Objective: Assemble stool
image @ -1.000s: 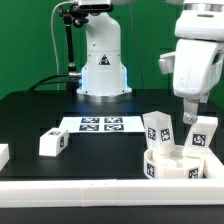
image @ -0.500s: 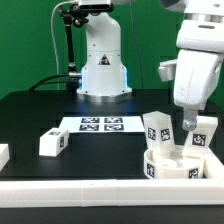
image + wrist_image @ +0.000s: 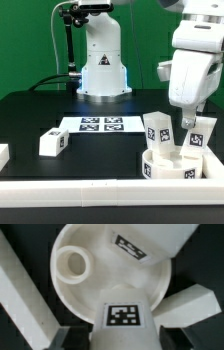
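The round white seat (image 3: pixel 168 166) lies at the front of the exterior view's right. Two tagged white legs stand in it: one toward the exterior view's left (image 3: pixel 157 129), one toward its right (image 3: pixel 201 134). My gripper (image 3: pixel 189 123) reaches down onto the right one. In the wrist view this leg (image 3: pixel 126 314) fills the gap between my dark fingers (image 3: pixel 190 339), which sit against its sides. The seat (image 3: pixel 85 288) shows an empty round socket (image 3: pixel 73 263) and the other leg (image 3: pixel 133 247). A third leg (image 3: pixel 53 143) lies loose on the table at the exterior view's left.
The marker board (image 3: pixel 100 124) lies mid-table before the arm's white base (image 3: pixel 102 70). A long white rail (image 3: pixel 70 190) runs along the front edge and shows in the wrist view (image 3: pixel 25 297). A white piece (image 3: pixel 3 155) sits at the left edge. A white block (image 3: pixel 190 305) lies beside the seat.
My hand has dipped slightly over the right leg. The seat has turned and shifted slightly left; the loose leg has stayed put.
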